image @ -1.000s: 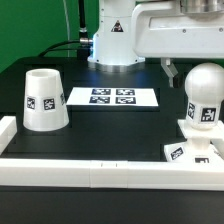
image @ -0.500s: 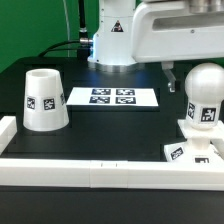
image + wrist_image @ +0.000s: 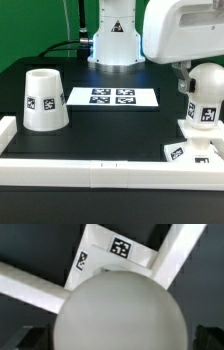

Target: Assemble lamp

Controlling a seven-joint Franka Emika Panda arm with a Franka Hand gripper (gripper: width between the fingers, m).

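step: reaching for white round-topped plastic bulb [image 3: 203,97], frame right, upright on square white base [image 3: 188,152] | fingers [image 3: 185,87]: apart, straddling dome | next: lower, close squarely

No legible text or numbers; only black-and-white square tags [image 3: 34,103] on the shade [image 3: 50,118], bulb [image 3: 207,84], base [image 3: 193,153] and marker board [image 3: 112,90].

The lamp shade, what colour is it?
White shade with a black-and-white square tag; clearest in the exterior view.

A green backdrop [image 3: 30,25] is standing behind the black bench [image 3: 120,130], where the marker board [image 3: 112,97] is lying flat. White border rails [image 3: 90,172] are running along the bench's near edge.
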